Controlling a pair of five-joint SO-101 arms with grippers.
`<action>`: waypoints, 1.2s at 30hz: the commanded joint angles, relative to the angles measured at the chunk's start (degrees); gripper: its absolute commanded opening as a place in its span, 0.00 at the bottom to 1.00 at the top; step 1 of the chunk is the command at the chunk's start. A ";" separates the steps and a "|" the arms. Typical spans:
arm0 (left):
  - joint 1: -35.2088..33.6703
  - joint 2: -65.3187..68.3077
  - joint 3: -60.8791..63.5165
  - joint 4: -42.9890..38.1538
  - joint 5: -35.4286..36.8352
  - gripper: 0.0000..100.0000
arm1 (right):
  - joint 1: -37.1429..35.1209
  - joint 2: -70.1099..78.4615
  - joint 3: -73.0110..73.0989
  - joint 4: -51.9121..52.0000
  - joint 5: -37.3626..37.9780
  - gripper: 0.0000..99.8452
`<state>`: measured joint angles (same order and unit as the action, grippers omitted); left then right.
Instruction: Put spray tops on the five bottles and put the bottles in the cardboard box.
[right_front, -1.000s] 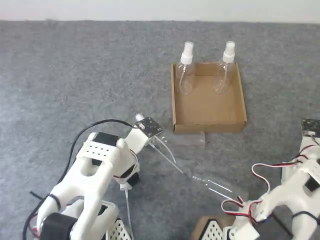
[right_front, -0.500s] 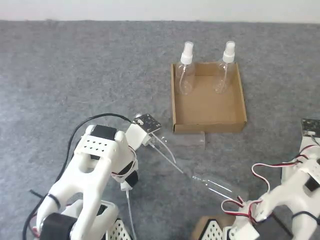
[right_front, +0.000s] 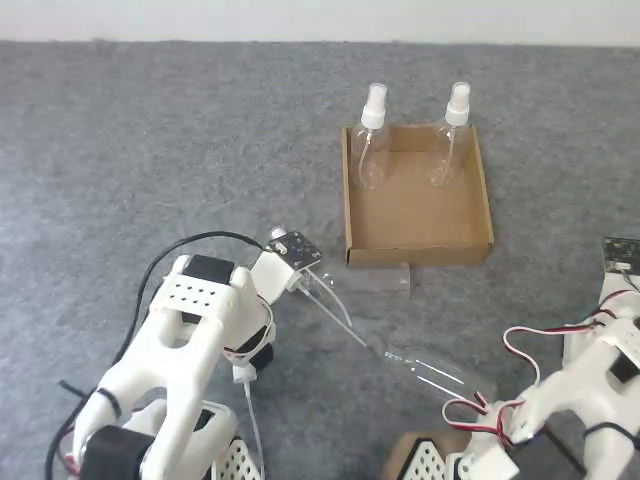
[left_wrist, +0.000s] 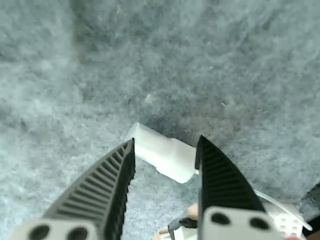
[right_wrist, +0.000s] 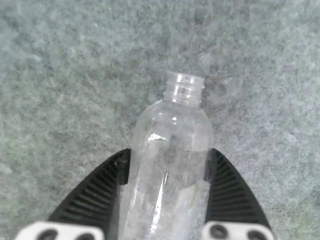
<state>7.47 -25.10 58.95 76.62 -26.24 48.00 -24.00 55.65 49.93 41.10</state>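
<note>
High view showed us the cardboard box (right_front: 418, 256) on the far half of the grey-carpeted bench (right_front: 150, 150). Two bottles with spray tops fitted were inside it, against its far wall: the left capped bottle (right_front: 370, 160) and the right capped bottle (right_front: 445, 155), their white heads showing past the far rim. A loose bottle (right_front: 385, 278), clear and hard to make out, lay on the bench just beside the box's near wall. Nearer the arms, an uncapped bottle (right_front: 432, 371) lay on its side, well apart from the box, its neck pointing towards the left arm (right_front: 190, 340).

In the right wrist view we saw the right tool (right_wrist: 167, 155) closed on this bottle, one ribbed jaw against each side of the body, the open threaded neck beyond the tips.

In the left wrist view the left tool (left_wrist: 165, 140) was parted and pointed down at the bench. A white spray top (left_wrist: 165, 156) lay on the carpet between the jaw tips; we could not tell whether either jaw touched it. From above, that spray top lay beside the left arm, its thin tube trailing towards the near edge.
</note>
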 joint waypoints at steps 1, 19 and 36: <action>-0.26 -0.79 -0.13 -0.70 -0.53 0.18 | 0.48 -0.48 0.00 -0.13 0.70 0.11; -8.97 -0.79 -1.98 -1.49 5.10 0.25 | 0.13 -0.48 0.00 -0.13 0.62 0.11; -4.57 -0.79 2.68 -3.96 -3.69 0.16 | 0.40 -0.48 0.00 -0.13 0.53 0.11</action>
<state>1.76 -25.10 61.05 74.24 -27.03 48.00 -24.00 55.65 49.93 41.10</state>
